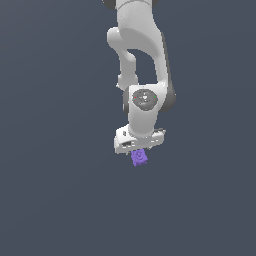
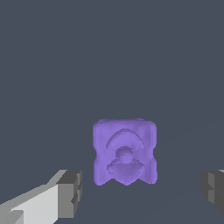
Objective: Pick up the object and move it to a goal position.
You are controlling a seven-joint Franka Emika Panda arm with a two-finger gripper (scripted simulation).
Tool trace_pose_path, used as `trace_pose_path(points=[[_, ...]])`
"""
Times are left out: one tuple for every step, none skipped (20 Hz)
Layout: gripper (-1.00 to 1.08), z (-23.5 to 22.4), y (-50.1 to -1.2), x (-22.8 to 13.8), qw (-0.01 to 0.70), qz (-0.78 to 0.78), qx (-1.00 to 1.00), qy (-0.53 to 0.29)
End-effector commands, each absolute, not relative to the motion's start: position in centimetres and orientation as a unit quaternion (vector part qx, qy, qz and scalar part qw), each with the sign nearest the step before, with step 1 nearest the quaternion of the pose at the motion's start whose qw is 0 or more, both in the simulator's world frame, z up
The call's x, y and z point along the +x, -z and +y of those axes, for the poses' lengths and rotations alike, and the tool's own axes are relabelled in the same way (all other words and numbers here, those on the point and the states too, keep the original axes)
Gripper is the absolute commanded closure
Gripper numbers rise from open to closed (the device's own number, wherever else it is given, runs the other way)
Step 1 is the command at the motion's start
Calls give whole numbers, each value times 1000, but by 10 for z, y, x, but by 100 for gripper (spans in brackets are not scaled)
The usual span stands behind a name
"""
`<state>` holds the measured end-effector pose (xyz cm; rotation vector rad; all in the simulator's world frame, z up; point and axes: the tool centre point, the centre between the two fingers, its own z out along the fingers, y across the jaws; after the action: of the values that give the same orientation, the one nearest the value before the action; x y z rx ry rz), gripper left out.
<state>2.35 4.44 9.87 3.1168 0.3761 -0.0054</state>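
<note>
Purple, blocky and small, the object sits between the white gripper's 2 dark pads, jaws spread and touching nothing. Approach looks finished; next, the arm must close on it and lift.

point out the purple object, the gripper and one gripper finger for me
purple object (image 2: 125, 152), wrist view, on the raised round knob at the middle of its face
gripper (image 1: 138, 150), exterior view, midway between the fingertips, just above the object
gripper finger (image 2: 70, 192), wrist view, on its dark grey pad
</note>
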Motion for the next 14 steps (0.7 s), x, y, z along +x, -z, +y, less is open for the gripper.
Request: trace_pose_path(points=[[-92, 50, -93, 26, 0, 129, 992, 0], [-92, 51, -92, 26, 0, 131, 991, 0], [-92, 52, -91, 26, 0, 132, 991, 0], [-92, 52, -91, 27, 0, 133, 991, 0], [-92, 51, -92, 26, 0, 131, 991, 1], [-92, 51, -91, 26, 0, 131, 991, 1], [-92, 51, -90, 26, 0, 131, 991, 1], [-92, 51, -88, 26, 0, 131, 991, 1], [-92, 52, -85, 26, 0, 131, 991, 1], [-92, 51, -82, 26, 0, 131, 991, 1], [-92, 52, -78, 25, 0, 131, 991, 1], [-92, 52, -72, 25, 0, 131, 991, 1], [-92, 52, -67, 25, 0, 132, 991, 0], [-92, 52, -61, 25, 0, 132, 991, 0]])
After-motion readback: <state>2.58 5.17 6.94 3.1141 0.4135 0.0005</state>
